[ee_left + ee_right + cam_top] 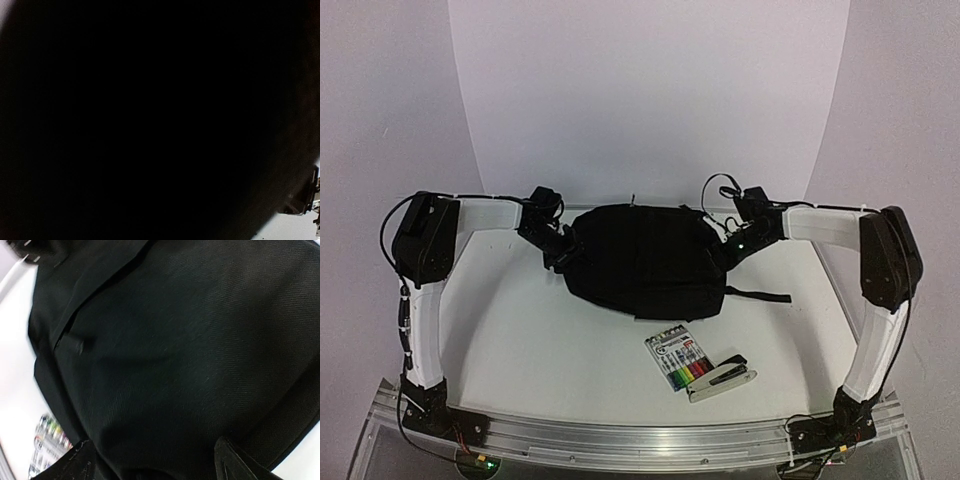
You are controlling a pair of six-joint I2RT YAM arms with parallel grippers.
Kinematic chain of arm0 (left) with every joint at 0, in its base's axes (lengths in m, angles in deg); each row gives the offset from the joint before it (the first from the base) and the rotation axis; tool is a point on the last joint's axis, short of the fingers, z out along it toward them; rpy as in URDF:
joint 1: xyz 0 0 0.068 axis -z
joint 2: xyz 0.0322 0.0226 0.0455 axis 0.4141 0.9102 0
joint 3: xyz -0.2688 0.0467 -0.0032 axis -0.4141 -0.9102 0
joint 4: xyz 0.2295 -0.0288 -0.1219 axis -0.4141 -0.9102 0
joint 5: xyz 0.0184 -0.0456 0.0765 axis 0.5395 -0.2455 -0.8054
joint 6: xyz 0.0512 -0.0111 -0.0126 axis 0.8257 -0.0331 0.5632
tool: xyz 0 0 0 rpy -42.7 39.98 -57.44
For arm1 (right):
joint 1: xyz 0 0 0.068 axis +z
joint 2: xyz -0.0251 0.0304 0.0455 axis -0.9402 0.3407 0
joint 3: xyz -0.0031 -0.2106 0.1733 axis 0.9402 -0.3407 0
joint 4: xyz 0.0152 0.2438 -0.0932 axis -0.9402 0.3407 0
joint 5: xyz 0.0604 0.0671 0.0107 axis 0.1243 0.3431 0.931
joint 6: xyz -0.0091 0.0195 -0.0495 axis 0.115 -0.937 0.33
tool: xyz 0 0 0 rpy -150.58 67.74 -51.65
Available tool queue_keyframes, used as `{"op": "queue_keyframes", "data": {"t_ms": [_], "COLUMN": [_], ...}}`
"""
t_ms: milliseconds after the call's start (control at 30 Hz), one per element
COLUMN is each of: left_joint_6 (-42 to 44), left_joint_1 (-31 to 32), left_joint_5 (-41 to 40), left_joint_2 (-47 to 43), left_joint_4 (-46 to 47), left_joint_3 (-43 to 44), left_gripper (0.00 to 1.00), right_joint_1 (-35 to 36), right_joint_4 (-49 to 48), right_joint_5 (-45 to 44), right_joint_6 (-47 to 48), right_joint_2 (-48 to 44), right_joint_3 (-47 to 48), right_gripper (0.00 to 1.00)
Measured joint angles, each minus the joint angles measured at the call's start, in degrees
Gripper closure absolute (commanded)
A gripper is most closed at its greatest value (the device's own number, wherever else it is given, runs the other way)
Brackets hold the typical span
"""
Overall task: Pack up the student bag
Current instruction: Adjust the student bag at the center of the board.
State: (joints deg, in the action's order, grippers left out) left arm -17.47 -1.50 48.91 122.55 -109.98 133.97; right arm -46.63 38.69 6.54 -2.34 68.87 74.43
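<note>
The bag (645, 262) is lying mid-worktop (540, 340), toward the far edge. The left gripper (560, 252) is sitting at the bag's left end, and I cannot tell its jaw width. The right gripper (730, 250) is sitting at the right end, jaws spread wide over fabric. A marker pack (680, 362) and stapler (722, 375) are lying side by side toward the near edge, right of centre.
</note>
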Motion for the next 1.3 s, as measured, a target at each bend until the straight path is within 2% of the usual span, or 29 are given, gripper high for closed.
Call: {"op": "queue_keyframes", "data": {"t_ms": [100,233,433,633,933,1067,1300], "left_joint_6": [0.1,0.2,0.3,0.3,0.3,0.3,0.6], "left_joint_1": [0.0,0.1,0.4,0.4,0.4,0.4,0.4], "left_joint_5": [0.7,1.2,1.6,1.6,1.6,1.6,1.6], "left_joint_2": [2.1,4.1,4.9,4.9,4.9,4.9,4.9], "left_joint_4": [0.0,0.1,0.0,0.0,0.0,0.0,0.0], "left_joint_3": [3.5,7.3,8.7,8.7,8.7,8.7,8.7], "left_gripper": [0.57,0.59,0.6,0.6,0.61,0.63,0.64], "right_joint_1": [0.3,1.2,2.0,5.6,11.3,11.2,11.1], "right_joint_4": [1.0,4.5,10.0,9.3,10.1,10.6,10.7], "right_joint_5": [0.9,1.2,2.6,3.6,1.1,-1.3,-3.3], "right_joint_6": [-0.2,-0.2,-0.5,-1.5,-1.5,-1.1,-0.4], "right_joint_2": [-3.7,-6.1,-5.6,-1.5,8.3,10.1,10.2], "right_joint_3": [-4.2,-5.1,3.8,14.5,17.4,17.4,17.4], "right_gripper": [0.2,0.2,0.2,0.28,0.37,0.47,0.78]}}
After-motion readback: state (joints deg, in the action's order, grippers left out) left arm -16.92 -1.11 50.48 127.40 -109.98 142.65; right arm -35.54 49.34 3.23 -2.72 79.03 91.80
